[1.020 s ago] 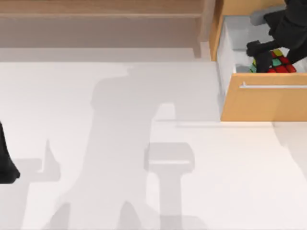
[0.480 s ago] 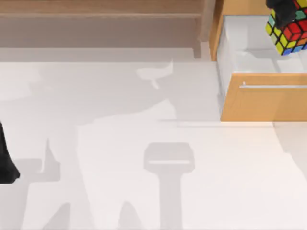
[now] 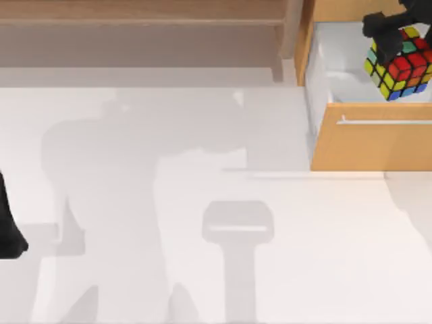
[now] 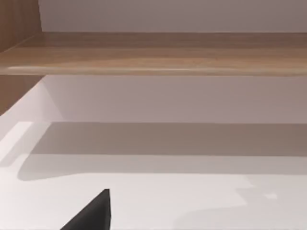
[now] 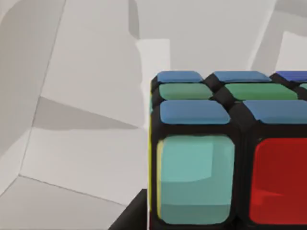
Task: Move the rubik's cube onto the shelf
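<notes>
The rubik's cube [image 3: 398, 65] hangs above the open drawer at the table's far right, tilted, with red, yellow, green and blue stickers showing. My right gripper [image 3: 397, 37] is shut on it from above, one black finger [image 3: 379, 28] lying on its left side. Up close, the right wrist view has the cube [image 5: 225, 158] with blue, green, teal and red stickers over the grey drawer floor. The shelf [image 3: 142, 12] is the long light-brown board along the back, with a grey recess below and a post [image 3: 291, 34] at its right end. The shelf board [image 4: 158, 52] also runs across the left wrist view.
The orange-brown drawer cabinet [image 3: 371, 145] with its metal bar handle [image 3: 385, 122] stands at the right, its drawer [image 3: 324, 67] pulled open. My left arm [image 3: 8, 229] is parked at the table's left edge.
The right gripper has lifted the cube up out of the drawer. Over the last half second the cube has drifted a little to the left and toward the drawer front.
</notes>
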